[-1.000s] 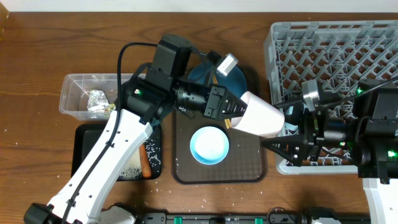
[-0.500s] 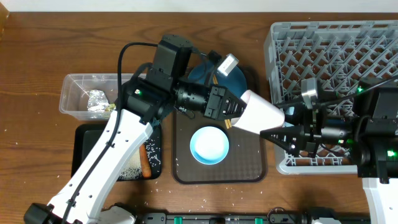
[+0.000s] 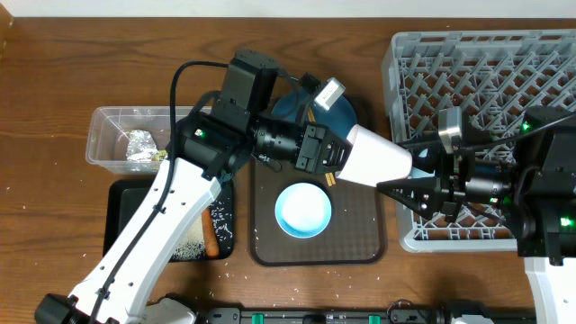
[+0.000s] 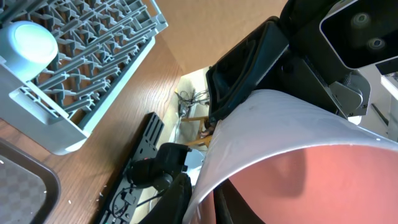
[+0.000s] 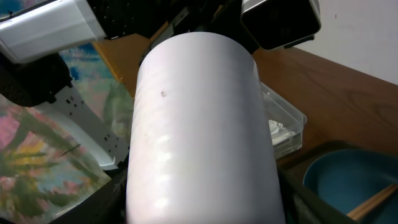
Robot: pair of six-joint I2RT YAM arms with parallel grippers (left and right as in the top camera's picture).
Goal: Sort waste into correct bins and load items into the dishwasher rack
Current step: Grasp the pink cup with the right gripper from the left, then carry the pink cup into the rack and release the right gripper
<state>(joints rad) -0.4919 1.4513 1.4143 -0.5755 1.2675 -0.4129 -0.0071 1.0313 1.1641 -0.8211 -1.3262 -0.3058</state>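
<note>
My left gripper [image 3: 337, 157] is shut on the rim of the pale pink cup [image 3: 376, 162], one finger inside and one outside [image 4: 202, 199], and holds it sideways above the brown tray, base toward the right. My right gripper [image 3: 393, 168] is closed on the cup, with a finger on each side of the cup's base; the cup fills the right wrist view [image 5: 199, 124]. The grey dishwasher rack [image 3: 486, 63] stands at the right, with the light blue cup [image 4: 25, 40] upside down in its near corner. The pale blue bowl [image 3: 303, 209] sits below the cup.
The bowl sits on a dark brown tray [image 3: 265, 243], with the dark blue plate [image 3: 346, 112] and a chopstick [image 5: 373, 202] behind. A clear tub [image 3: 108, 135] holds foil [image 3: 141, 144]. A black tray [image 3: 121, 216] holds a carrot [image 3: 211, 234] and rice [image 3: 189, 243].
My right gripper has closed on the cup's base. My left arm has kept still.
</note>
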